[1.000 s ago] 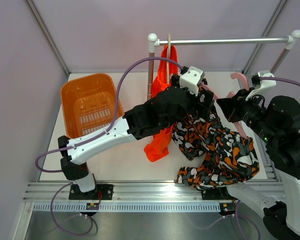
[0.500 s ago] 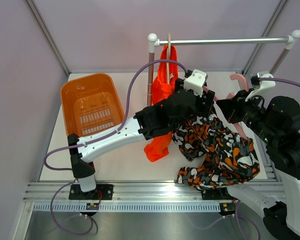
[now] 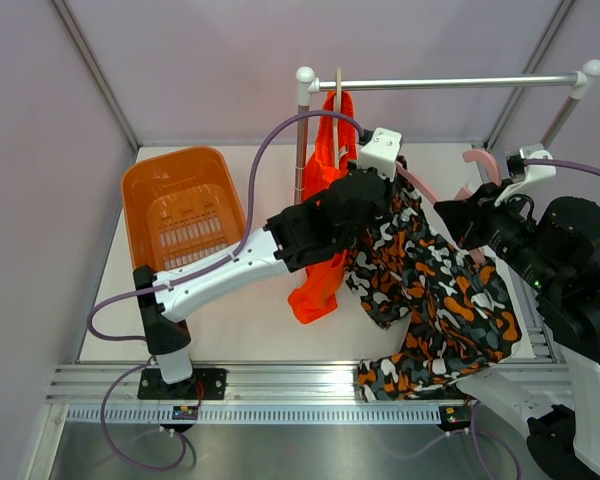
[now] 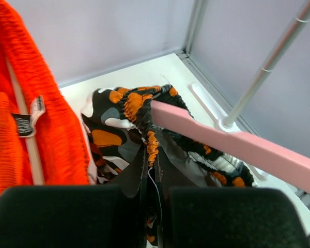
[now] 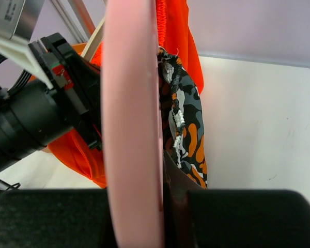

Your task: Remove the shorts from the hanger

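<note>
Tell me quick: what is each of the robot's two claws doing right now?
Left gripper: closed on the black, white and orange camouflage fabric shorts.
Right gripper: closed on the flat pink hanger.

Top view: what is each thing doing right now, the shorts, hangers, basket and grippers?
Camo shorts: draped on pink hanger, pinched by left gripper.
Orange shorts: hanging on wooden hanger.
Pink hanger: held by right gripper.
Basket: empty.
Left gripper: shut on camo shorts.
Right gripper: shut on pink hanger.
</note>
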Robot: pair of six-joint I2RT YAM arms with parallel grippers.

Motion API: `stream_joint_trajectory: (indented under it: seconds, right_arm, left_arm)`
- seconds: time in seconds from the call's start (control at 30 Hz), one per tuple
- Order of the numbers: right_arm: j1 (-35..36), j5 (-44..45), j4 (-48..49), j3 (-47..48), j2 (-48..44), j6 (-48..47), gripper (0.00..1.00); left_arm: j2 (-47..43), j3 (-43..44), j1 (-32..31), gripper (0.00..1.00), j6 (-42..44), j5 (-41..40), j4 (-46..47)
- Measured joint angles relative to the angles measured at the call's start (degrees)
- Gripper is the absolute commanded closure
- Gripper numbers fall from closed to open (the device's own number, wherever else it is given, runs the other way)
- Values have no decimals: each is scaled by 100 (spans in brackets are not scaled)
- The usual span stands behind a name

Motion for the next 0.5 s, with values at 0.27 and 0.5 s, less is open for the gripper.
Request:
stream_joint_trajectory:
  seconds: [0.27, 0.5]
  right_arm:
    - [0, -186, -55, 42, -96, 2, 100]
    - [0, -186, -76, 63, -219, 4, 100]
  left_arm:
    - [0, 2, 348, 100, 179, -229, 4]
    - [2, 35, 590, 100, 181, -173, 4]
